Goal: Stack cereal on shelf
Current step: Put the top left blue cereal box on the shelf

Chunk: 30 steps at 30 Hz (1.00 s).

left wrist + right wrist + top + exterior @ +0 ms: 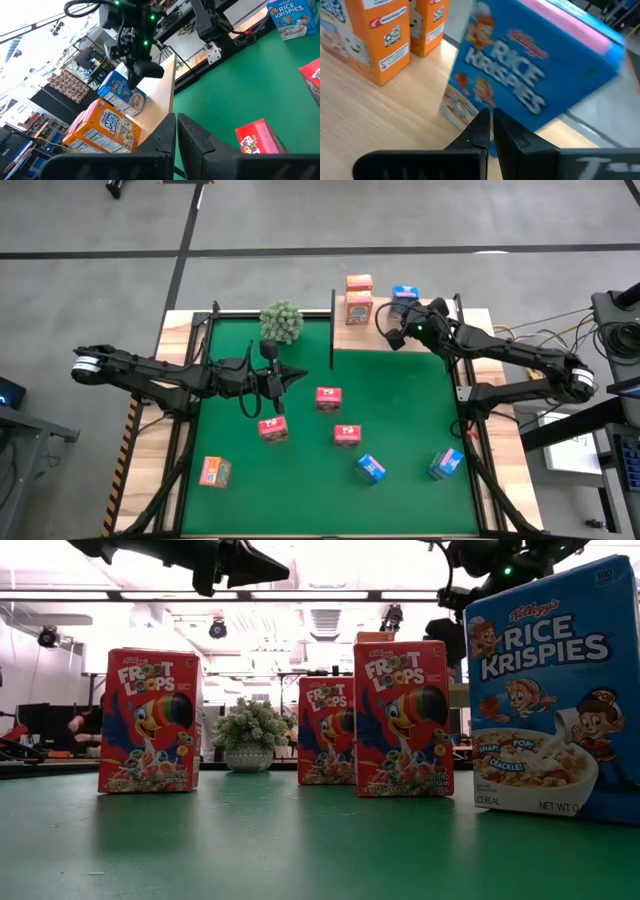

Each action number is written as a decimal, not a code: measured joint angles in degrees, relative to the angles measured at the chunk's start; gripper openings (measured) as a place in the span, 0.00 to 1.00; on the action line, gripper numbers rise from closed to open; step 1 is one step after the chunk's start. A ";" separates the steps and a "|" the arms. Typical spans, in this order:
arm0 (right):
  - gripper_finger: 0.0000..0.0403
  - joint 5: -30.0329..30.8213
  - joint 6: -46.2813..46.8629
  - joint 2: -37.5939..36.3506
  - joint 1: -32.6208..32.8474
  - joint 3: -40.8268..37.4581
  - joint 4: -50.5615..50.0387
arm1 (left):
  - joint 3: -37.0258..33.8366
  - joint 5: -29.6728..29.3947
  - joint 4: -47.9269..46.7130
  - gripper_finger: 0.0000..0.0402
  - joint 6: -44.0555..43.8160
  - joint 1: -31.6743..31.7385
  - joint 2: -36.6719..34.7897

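Standing on the shelf (420,335) at the bench's far right corner are two orange boxes (359,298) side by side and one blue box (405,296) just beside them. In the right wrist view the blue box (540,75) shows tilted, one lower corner on the wood, with the orange pair (385,35) upright beyond it. The right tool (397,332) hovers over the shelf near the blue box, and its fingers (487,132) lie together with only a thin slit between them, holding nothing.

Out on the green mat (400,380) the other six boxes are scattered. Three red boxes sit near the middle: one (328,397) toward the shelf, one (347,435) nearer the front, one (273,429) to the left. Two more blue boxes (371,469) (446,463) stand near the front right, well apart from each other, and a third orange box (214,471) lies at the front left. In the low view the three red boxes (148,720) stand upright, with a blue one (555,690) close at the right.

The left tool (272,392) hangs high above the mat; its fingers (176,135) are pressed together and empty. A round green plant (282,321) sits at the mat's far edge, left of the shelf.
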 joint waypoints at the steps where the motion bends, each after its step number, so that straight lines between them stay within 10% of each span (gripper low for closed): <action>1: 0.03 -0.14 -0.59 0.37 -0.26 0.00 0.50 | 0.00 0.00 0.01 0.00 -0.02 0.00 0.00; 30: 0.03 -5.95 -1.04 8.27 -2.35 -0.33 5.98 | -0.02 0.00 -0.02 0.00 -0.35 0.00 0.00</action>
